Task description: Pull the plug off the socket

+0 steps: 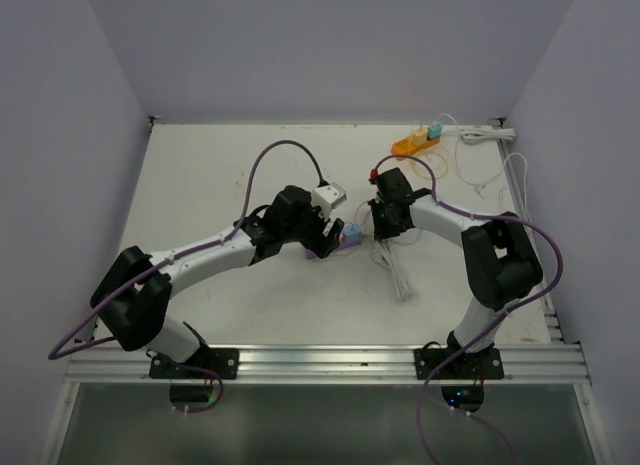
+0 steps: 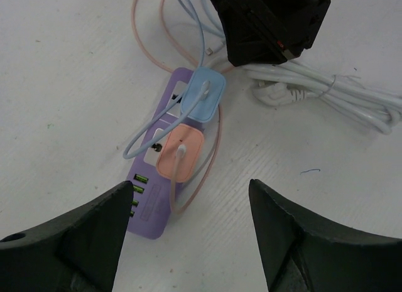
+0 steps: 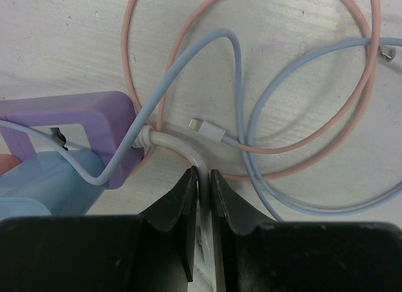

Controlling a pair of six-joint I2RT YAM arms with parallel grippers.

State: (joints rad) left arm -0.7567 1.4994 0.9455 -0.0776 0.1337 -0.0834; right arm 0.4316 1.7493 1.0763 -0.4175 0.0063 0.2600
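Note both plugs seated in the purple power strip (image 2: 149, 211) at mid-table: blue plug (image 2: 207, 94) at the cord end, peach plug (image 2: 180, 152) beside it, nearer the USB ports (image 2: 139, 180). Note right gripper (image 3: 202, 174) pinched shut on the white cord (image 3: 174, 144) right at the strip's cord exit, not on the strip body. Note left gripper (image 2: 190, 188) with jaws spread wide above the strip's port end, clasping nothing. Expect the likeliest trouble from that cord-only anchor: with a stiff plug, risk of the whole strip lifting or swinging rather than letting go. Watch also for a slanted pull jamming the pins, for fingers snagging the looped blue and peach charging cables (image 3: 295, 147), and for a closure across both plugs at once, given the close-set housings.
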